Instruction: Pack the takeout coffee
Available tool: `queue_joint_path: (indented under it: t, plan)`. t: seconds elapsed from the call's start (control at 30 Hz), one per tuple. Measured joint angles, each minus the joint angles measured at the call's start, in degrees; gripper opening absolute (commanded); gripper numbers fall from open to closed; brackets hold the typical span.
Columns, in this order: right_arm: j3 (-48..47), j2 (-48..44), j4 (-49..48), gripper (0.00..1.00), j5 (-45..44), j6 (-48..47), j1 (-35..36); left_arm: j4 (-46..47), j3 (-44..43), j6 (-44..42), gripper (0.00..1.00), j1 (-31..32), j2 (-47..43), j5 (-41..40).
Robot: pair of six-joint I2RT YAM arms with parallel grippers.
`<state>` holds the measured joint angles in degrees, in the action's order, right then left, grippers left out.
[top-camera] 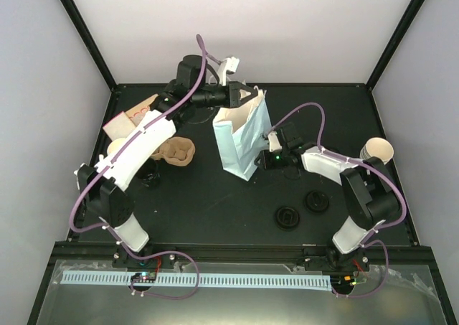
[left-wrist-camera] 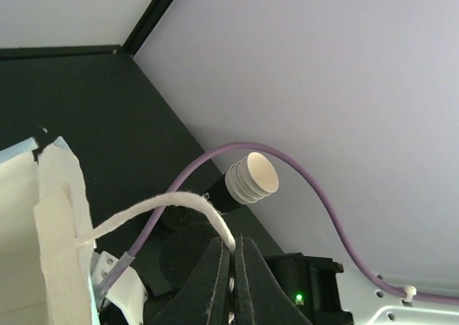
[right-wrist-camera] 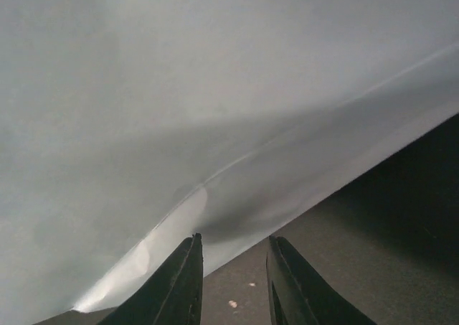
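A light blue paper bag (top-camera: 240, 135) stands open at the table's middle; in the left wrist view its pale inside (left-wrist-camera: 29, 217) shows. My left gripper (top-camera: 247, 94) (left-wrist-camera: 234, 250) is above the bag's far rim, shut on its white rope handle (left-wrist-camera: 179, 203). Low against the bag's right side, my right gripper (top-camera: 270, 150) (right-wrist-camera: 234, 240) is open, with the bag's blue wall (right-wrist-camera: 179, 110) filling its view and the left fingertip (right-wrist-camera: 192, 245) touching it. A stack of paper coffee cups (top-camera: 376, 151) (left-wrist-camera: 252, 178) lies at the right edge.
Two black lids (top-camera: 287, 216) (top-camera: 317, 200) lie in front of the right arm. A brown pulp cup carrier (top-camera: 176, 151) and a brown cardboard piece (top-camera: 129, 117) sit at the left, partly under the left arm. Walls close the table's sides and back.
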<state>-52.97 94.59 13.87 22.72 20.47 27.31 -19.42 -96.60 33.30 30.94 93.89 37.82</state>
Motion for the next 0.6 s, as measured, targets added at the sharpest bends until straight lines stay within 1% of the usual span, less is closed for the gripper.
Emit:
queue_joint_path:
  t: [0.2, 0.23, 0.27, 0.33, 0.37, 0.4, 0.47, 0.6]
  plan:
    - [-0.7, 3.1, -0.4, 0.27, -2.1, 1.2, 0.0, -0.5, -1.8, 0.1, 0.02, 0.3, 3.6, 0.5]
    - [-1.0, 3.7, -0.6, 0.26, -2.3, 1.6, 0.0, -0.5, -2.4, 0.1, 0.07, 0.3, 4.1, 0.7]
    - [-1.3, 4.2, -0.7, 0.26, -2.3, 1.9, 0.0, -0.5, -3.0, 0.1, 0.15, 0.3, 4.5, 1.0]
    - [-1.9, 4.8, -1.1, 0.26, -2.5, 2.4, 0.0, -0.4, -3.8, -0.3, 0.44, 0.3, 5.2, 1.5]
    - [-2.1, 4.9, -1.3, 0.26, -2.6, 2.6, 0.0, -0.3, -3.9, -0.5, 0.53, 0.3, 5.4, 1.9]
    - [-2.2, 4.9, -1.5, 0.26, -2.8, 2.7, 0.0, -0.5, -4.0, -0.7, 0.60, 0.3, 5.4, 2.4]
    - [-2.3, 4.8, -1.8, 0.26, -3.4, 2.8, 0.0, -0.9, -4.6, -1.4, 0.67, 0.5, 5.4, 3.1]
    - [-1.6, 3.0, -1.9, 0.26, -5.7, 2.8, 0.0, -2.3, -5.4, -3.5, 0.76, 0.7, 4.7, 3.1]
